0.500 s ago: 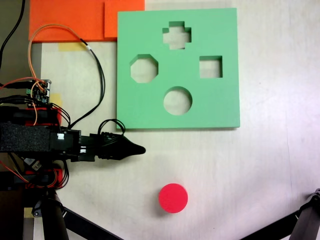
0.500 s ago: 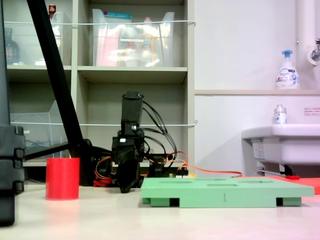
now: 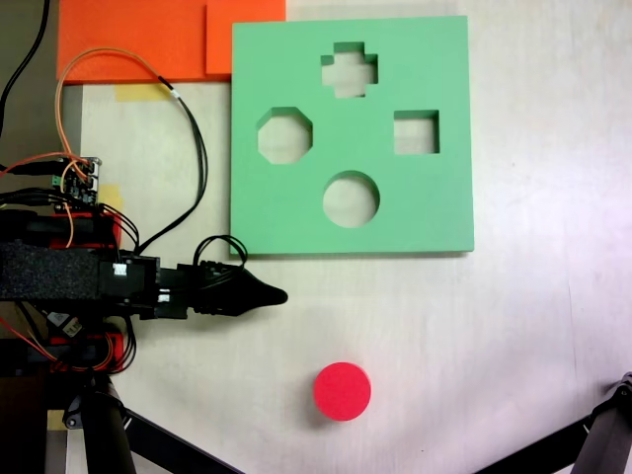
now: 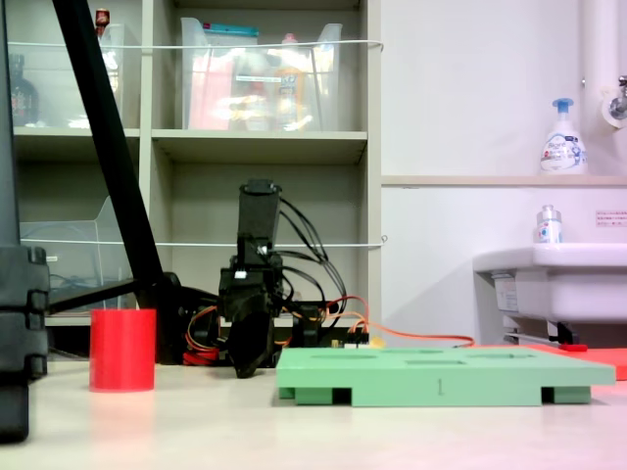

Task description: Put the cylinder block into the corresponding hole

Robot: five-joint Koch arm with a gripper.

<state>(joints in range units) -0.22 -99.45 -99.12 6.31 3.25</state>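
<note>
The red cylinder block (image 3: 342, 391) (image 4: 122, 350) stands upright on the pale table, apart from everything. The green foam board (image 3: 425, 212) (image 4: 441, 377) lies flat beyond it, with the circular hole (image 3: 351, 198) nearest the board's lower edge in the first exterior view, the octagonal cutout (image 3: 284, 135) to its upper left and the square cutout (image 3: 416, 132) to its upper right. My black gripper (image 3: 276, 294) (image 4: 247, 367) is shut with nothing in it, its tip low over the table just below the board's lower left corner, up and left of the cylinder.
An orange foam sheet (image 3: 148, 39) lies at the top left of the first exterior view. Wires (image 3: 188, 138) and a circuit board (image 3: 81, 181) sit by the arm's base. Black tripod legs (image 3: 592, 444) cross the bottom corners. Shelves (image 4: 255, 147) and a sink (image 4: 554, 279) stand behind.
</note>
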